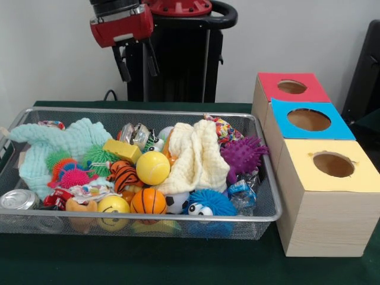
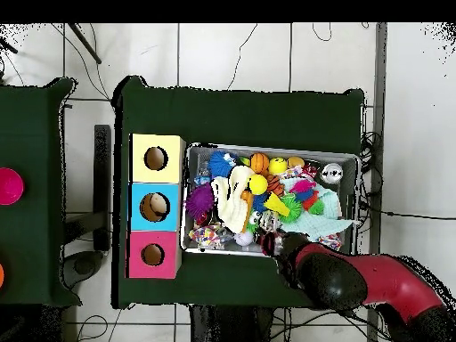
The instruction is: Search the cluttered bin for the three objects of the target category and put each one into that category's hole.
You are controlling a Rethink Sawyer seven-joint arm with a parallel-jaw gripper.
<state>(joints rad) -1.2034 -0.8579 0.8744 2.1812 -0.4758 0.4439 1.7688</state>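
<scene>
Fingers (image 1: 126, 64) of the gripper (image 1: 136, 60) hang spread and empty above the bin's (image 1: 142, 111) far rim; from overhead we see only the arm (image 2: 356, 280) covering them. Beside the bin stand three boxes (image 1: 328, 196), and inside, a cream cloth (image 1: 199, 157) overlies toys

Front camera low, close, facing robot; overhead straight down, farther; both share bin (image 1: 261, 169) (image 2: 356, 191).
</scene>
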